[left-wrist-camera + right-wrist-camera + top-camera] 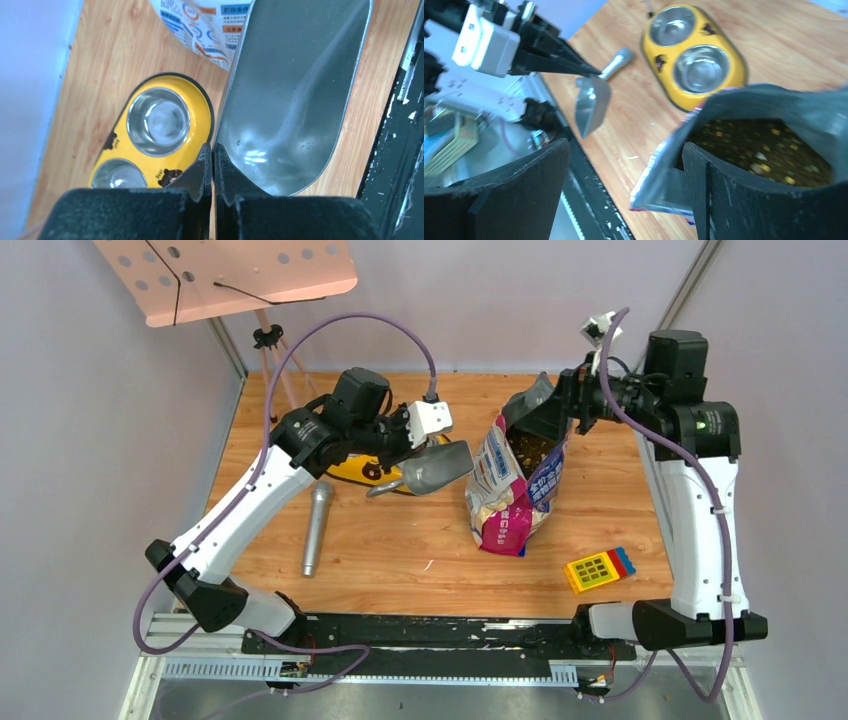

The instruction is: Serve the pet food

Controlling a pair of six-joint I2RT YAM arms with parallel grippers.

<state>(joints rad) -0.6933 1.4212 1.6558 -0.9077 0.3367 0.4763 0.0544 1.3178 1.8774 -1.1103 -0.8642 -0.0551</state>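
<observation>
The cat food bag stands open mid-table, with brown kibble showing in its mouth. My left gripper is shut on the back edge of the grey metal scoop and holds it in the air left of the bag. The scoop is empty in the left wrist view, with the fingers pinched on its rim. My right gripper is open at the bag's top rim. The bag edge lies below and beyond the fingers, beside the kibble.
The yellow double-bowl feeder lies under the left arm with both steel bowls empty; it also shows in the right wrist view. A grey microphone lies at front left. A yellow toy calculator lies at front right. A pink perforated board stands at back left.
</observation>
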